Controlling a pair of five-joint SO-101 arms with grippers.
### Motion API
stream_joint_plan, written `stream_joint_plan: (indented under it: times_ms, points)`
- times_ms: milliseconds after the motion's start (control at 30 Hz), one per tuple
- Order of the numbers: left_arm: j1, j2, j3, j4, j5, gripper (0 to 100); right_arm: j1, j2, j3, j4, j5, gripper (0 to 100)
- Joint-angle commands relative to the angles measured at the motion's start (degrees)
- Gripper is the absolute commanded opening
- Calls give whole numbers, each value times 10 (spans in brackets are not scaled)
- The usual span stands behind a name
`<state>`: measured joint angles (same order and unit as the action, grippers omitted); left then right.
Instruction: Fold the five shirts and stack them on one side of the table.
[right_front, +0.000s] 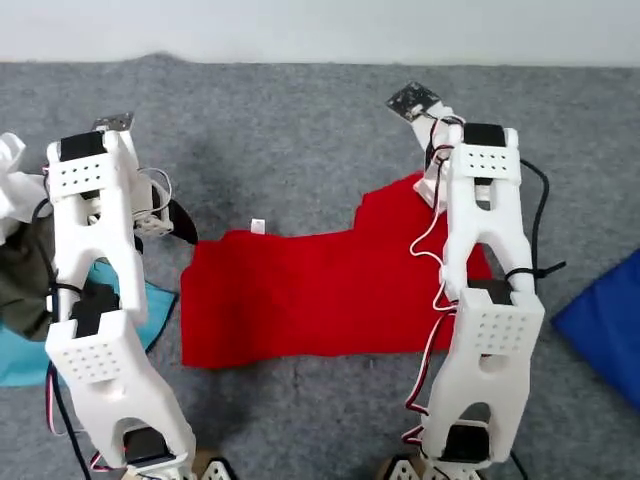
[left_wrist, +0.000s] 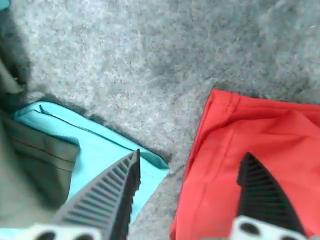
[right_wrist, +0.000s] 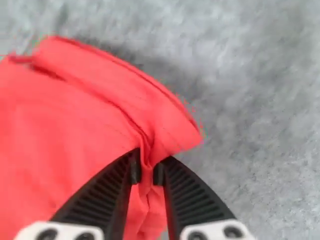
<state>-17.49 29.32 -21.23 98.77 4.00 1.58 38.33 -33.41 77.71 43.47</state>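
A red shirt (right_front: 310, 295) lies spread across the middle of the grey carpeted table, partly folded, with a small white tag at its back left corner. My right gripper (right_wrist: 146, 172) is shut on a bunched edge of the red shirt (right_wrist: 75, 125) at its back right corner. My left gripper (left_wrist: 192, 175) hangs open above the red shirt's (left_wrist: 250, 145) left edge, one finger over red cloth, the other over a teal shirt (left_wrist: 107, 150). The teal shirt (right_front: 30, 345) lies at the left under an olive shirt (right_front: 22, 270).
A white garment (right_front: 15, 180) sits at the far left edge behind the olive one. A blue shirt (right_front: 605, 320) lies at the right edge. Bare grey carpet (right_front: 290, 140) stretches behind the red shirt up to the wall.
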Motion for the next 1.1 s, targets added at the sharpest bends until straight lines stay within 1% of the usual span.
stream_joint_plan:
  times_ms: [0, 100, 433, 633, 900, 1067]
  points:
    - [0, -9, -2, 18, 7, 304, -13, -51, -31, 73, 69, 10]
    - [0, -6, -2, 17, 7, 304, -24, -57, -31, 128, 111, 10]
    - [-1, -6, -2, 18, 7, 304, -63, -54, -29, 248, 169, 10]
    - [-1, -5, -2, 18, 7, 304, -68, -56, -25, 253, 171, 10]
    - [-2, -5, -2, 18, 5, 304, -88, -58, 77, 254, 171, 10]
    - [-3, -4, -2, 18, 4, 304, -94, -72, 87, 253, 171, 10]
